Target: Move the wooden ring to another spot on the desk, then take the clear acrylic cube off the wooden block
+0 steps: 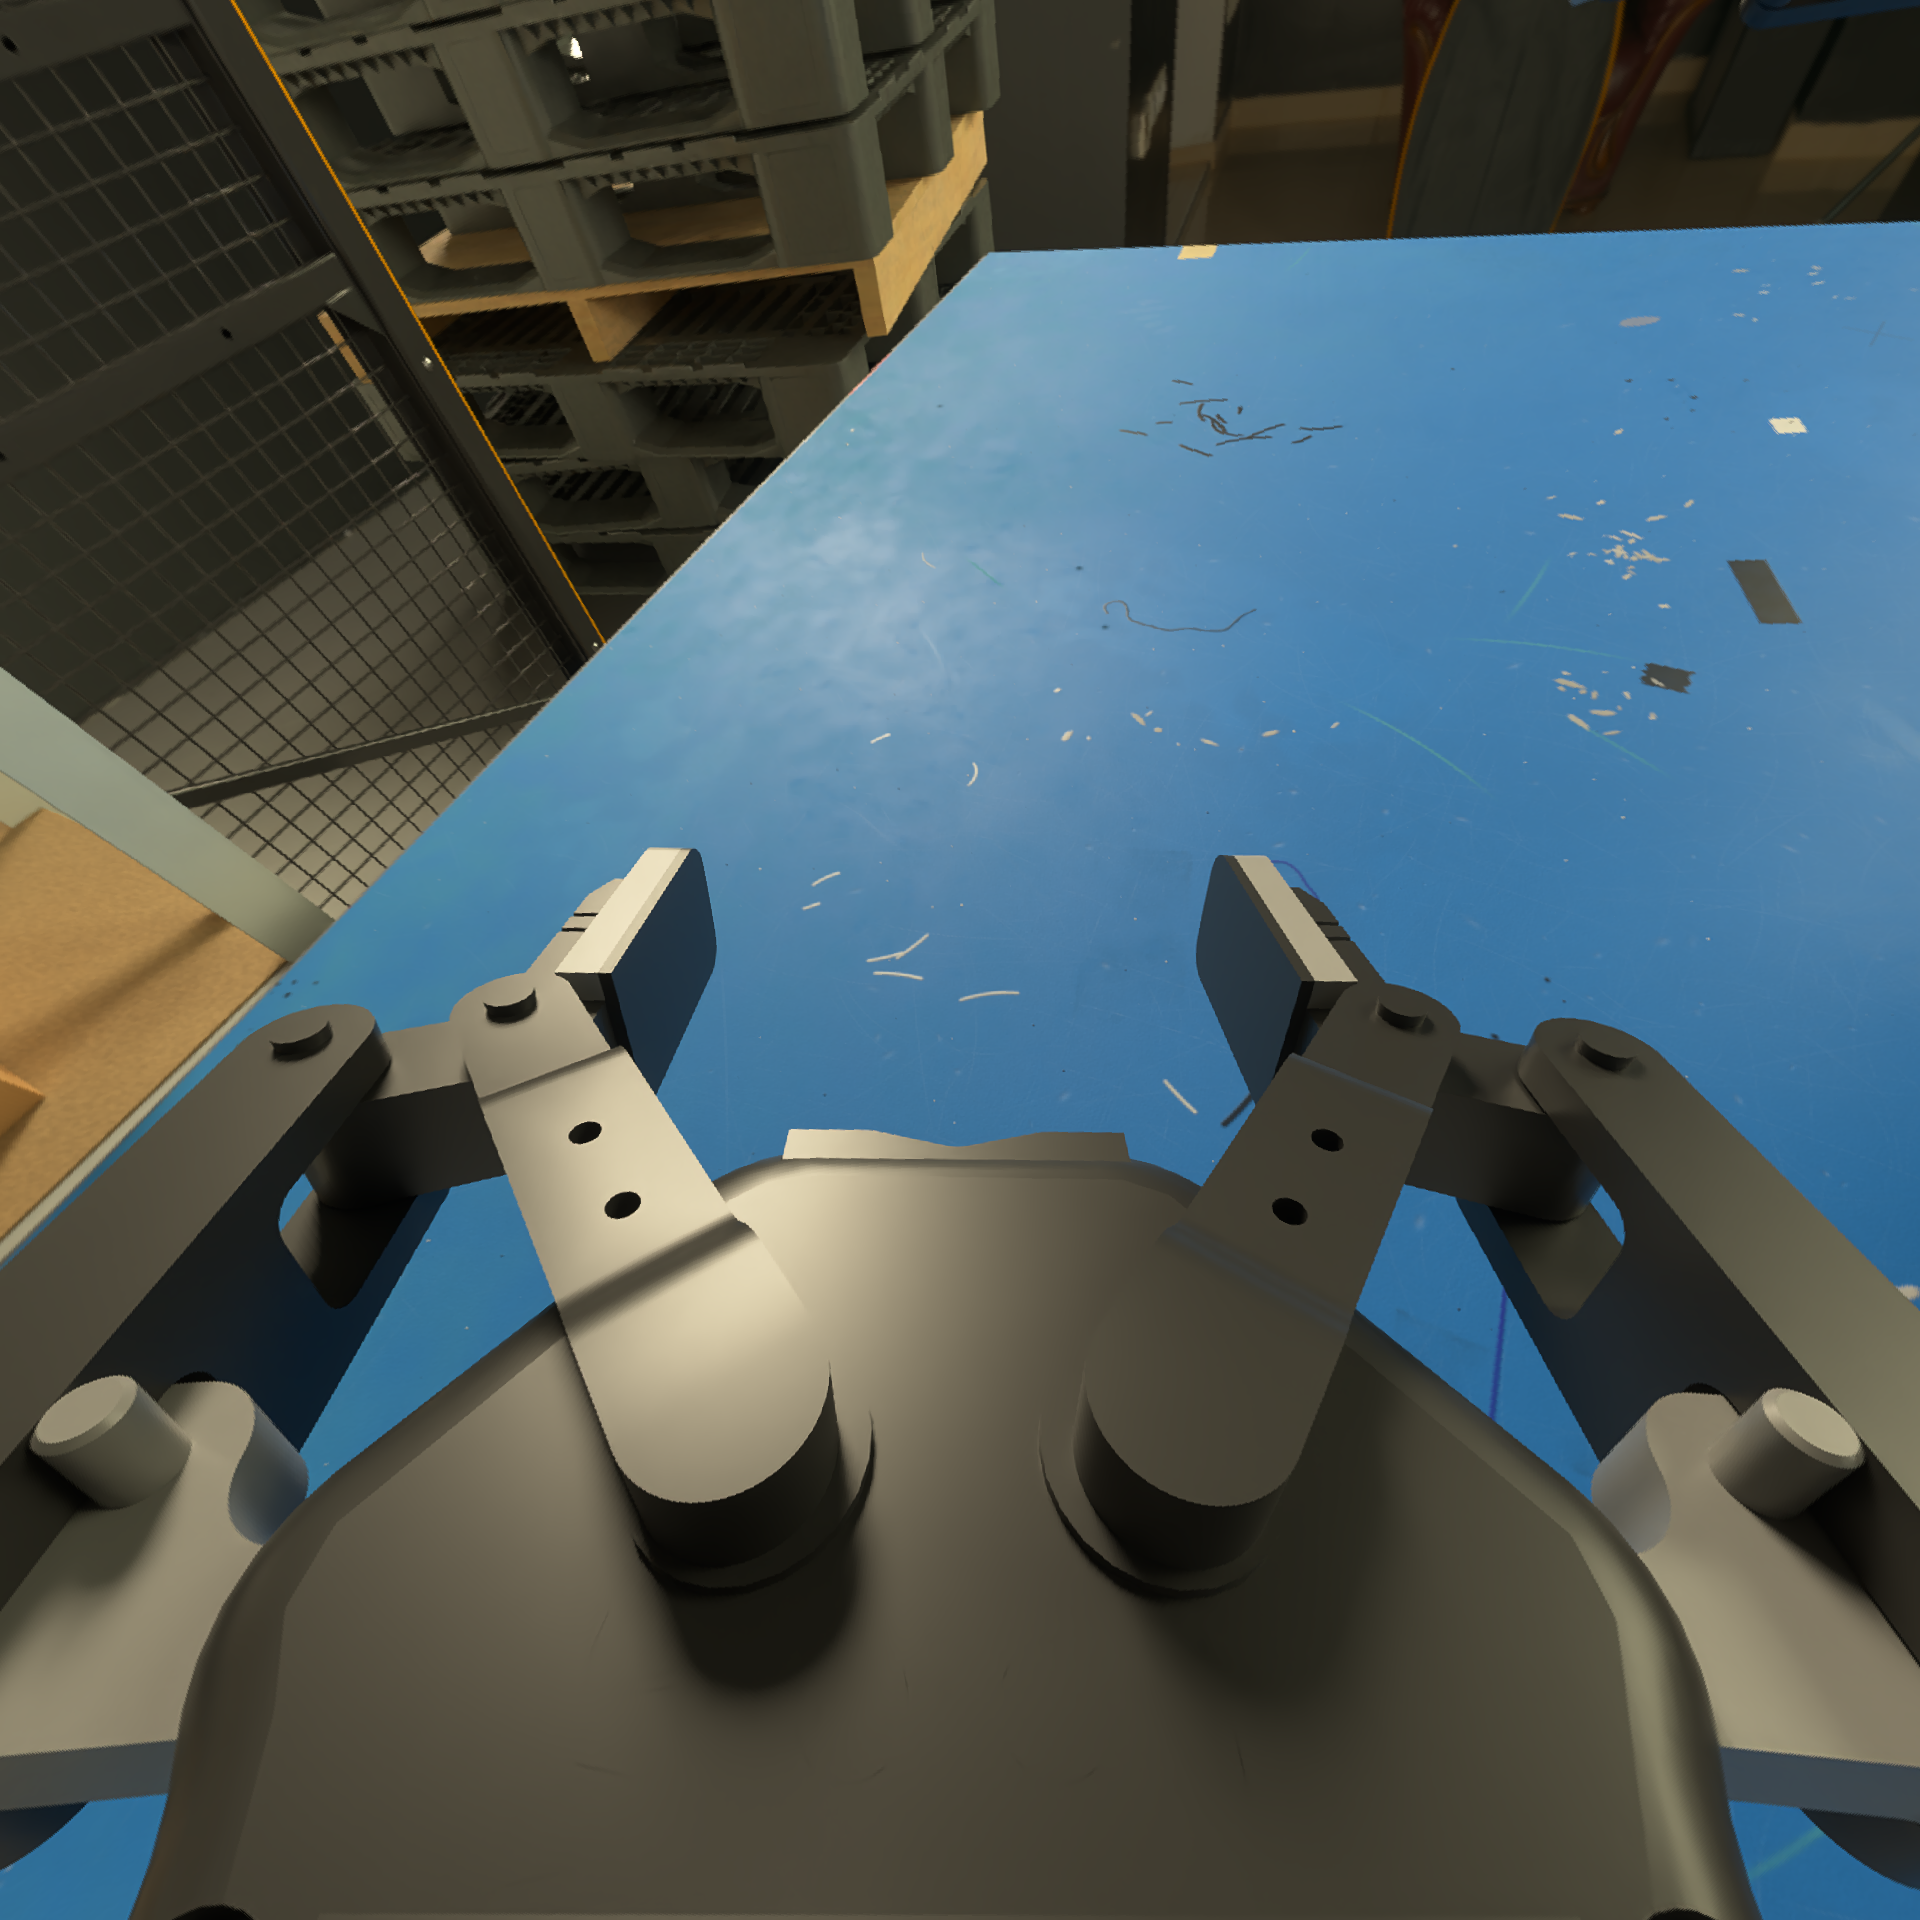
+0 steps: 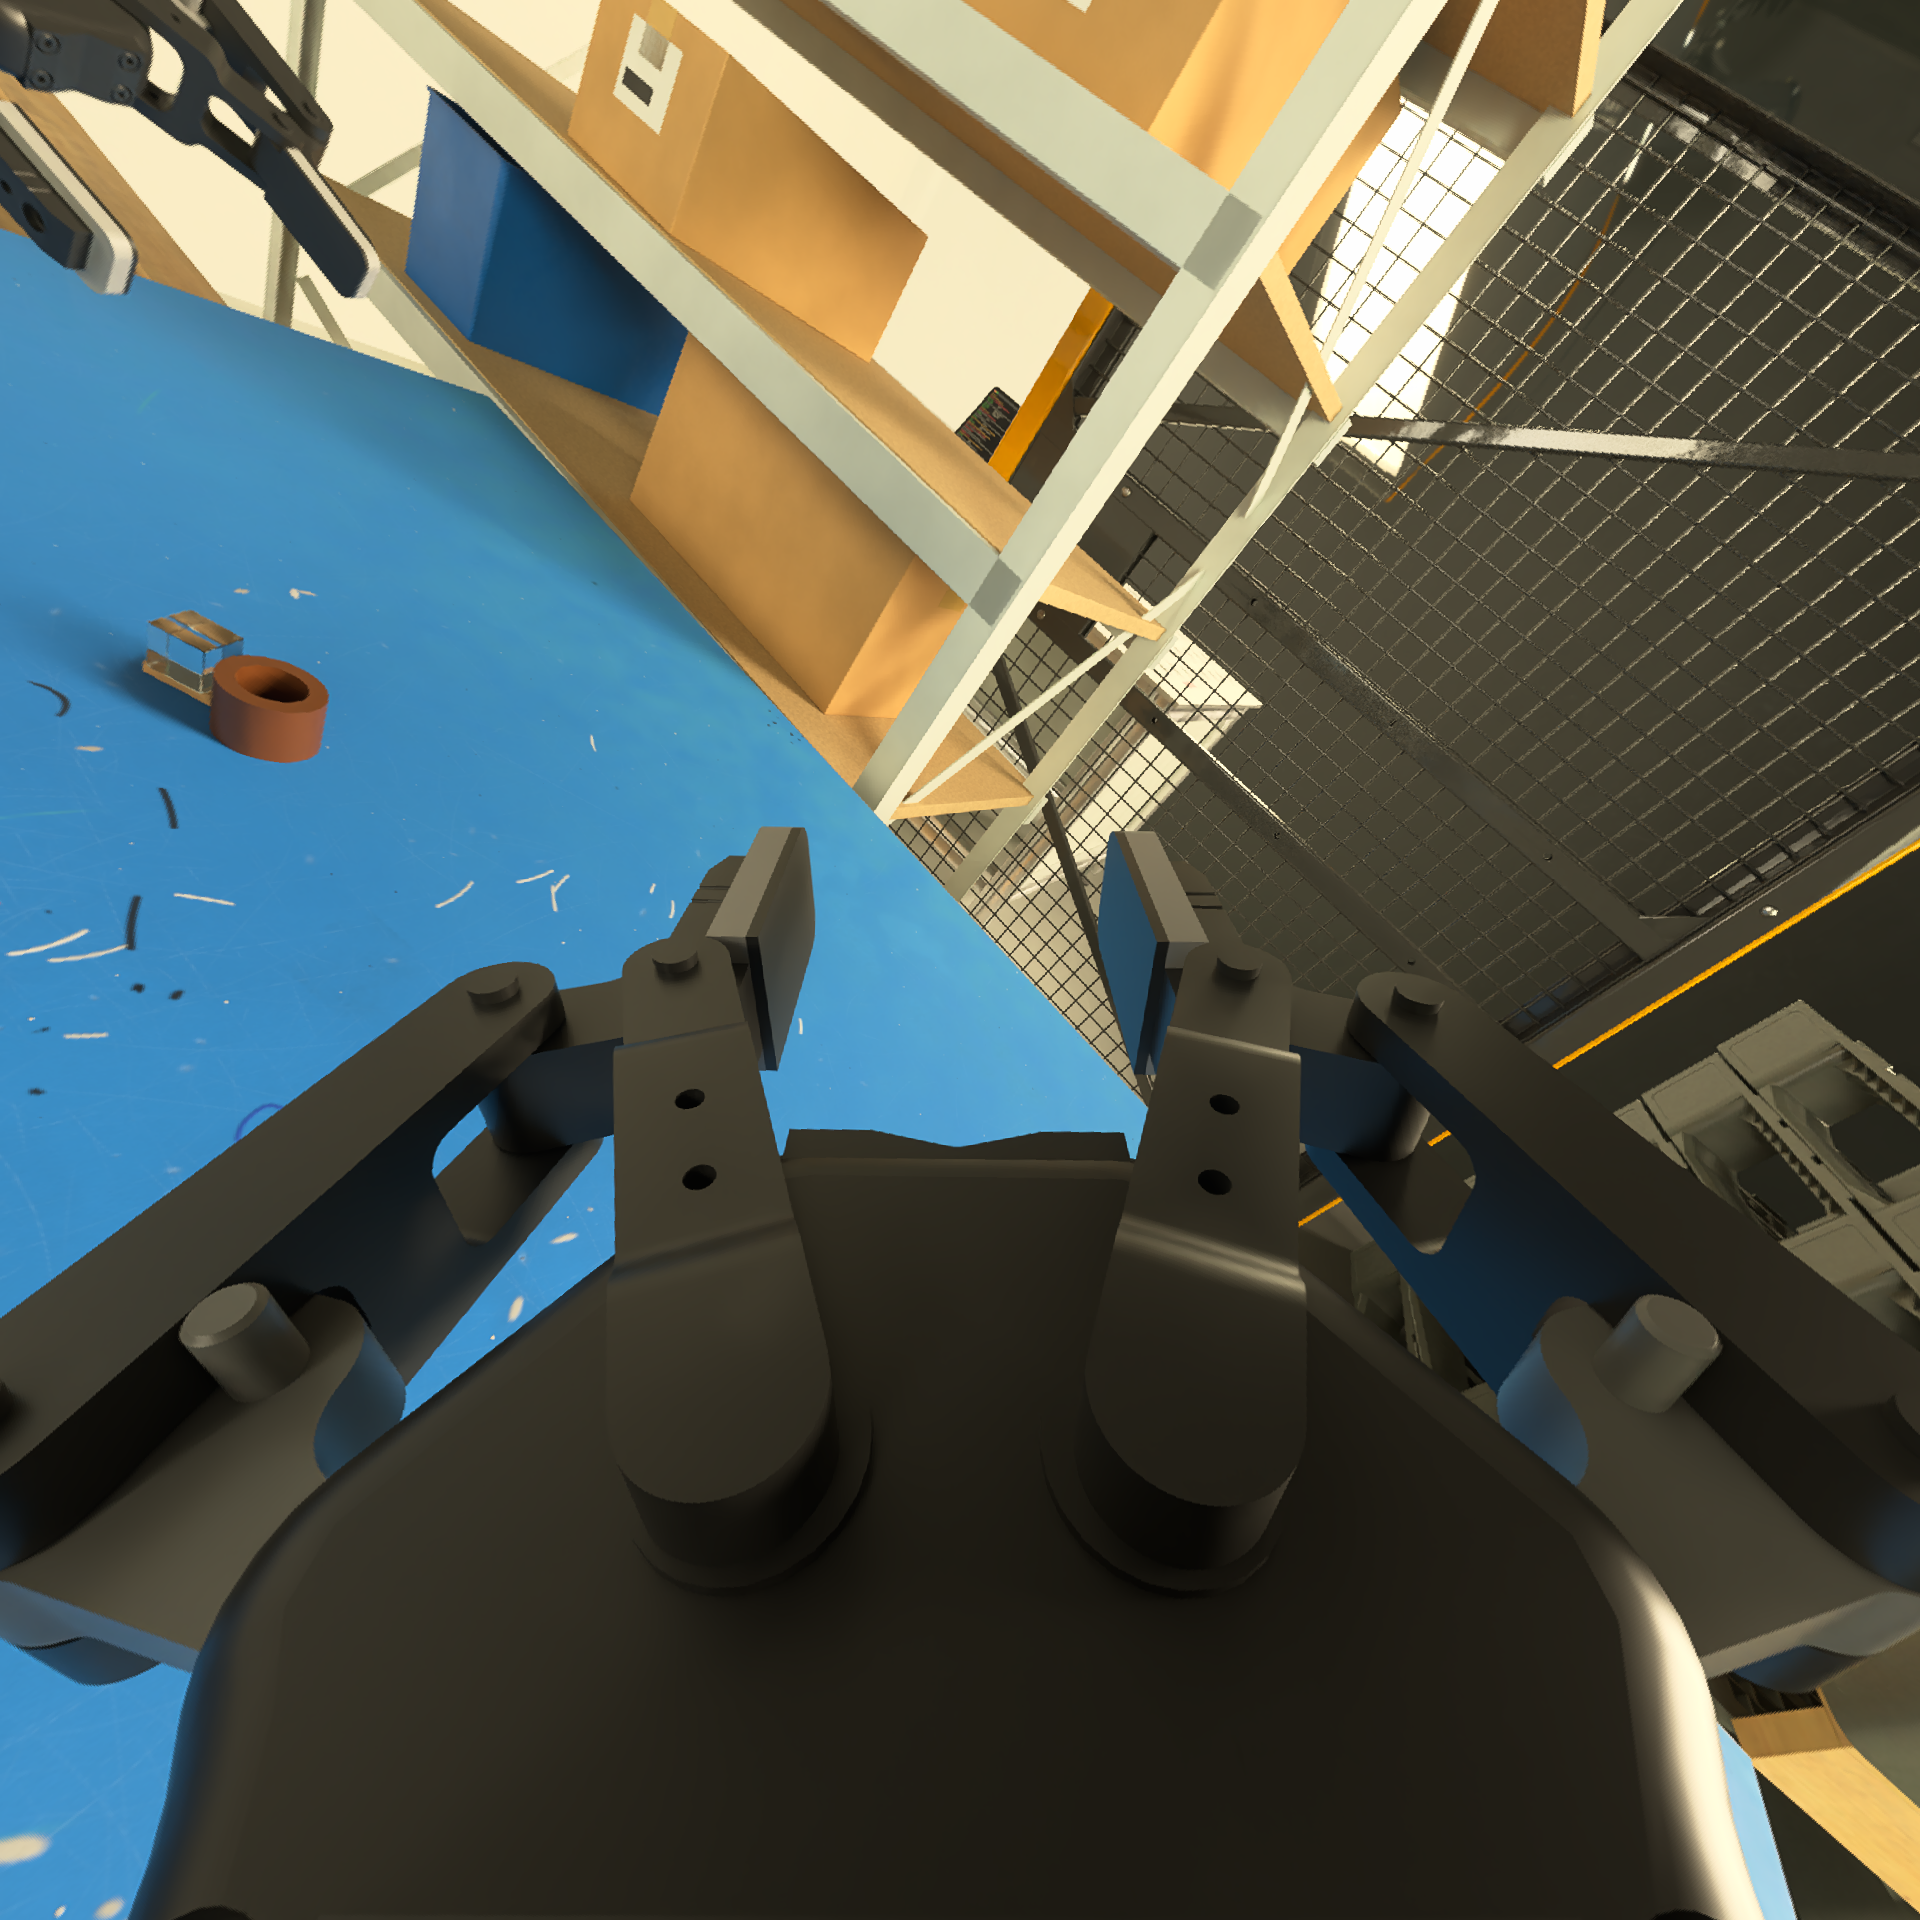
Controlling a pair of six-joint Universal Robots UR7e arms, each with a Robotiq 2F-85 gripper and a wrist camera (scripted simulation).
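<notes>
On the desk [image 2: 436,499], ring [image 2: 270,707] beside cube [image 2: 192,646] – neither touched, left gripper [image 1: 956,935] and right gripper [image 2: 956,925] wide open, empty.

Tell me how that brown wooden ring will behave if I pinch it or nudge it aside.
The wooden ring looks thick-walled and rigid, so probably won't deform. It lies flat, hole up, so likely slides rather than rolls. The clear acrylic cube sits right behind it, so a push that way may disturb it.

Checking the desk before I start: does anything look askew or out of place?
Nothing is toppled or damaged. The wooden ring sits tight against the clear acrylic cube, hiding part of the wooden block beneath. Loose shavings litter the blue desk. Both the left pincer and right pincer are open and empty.
</notes>
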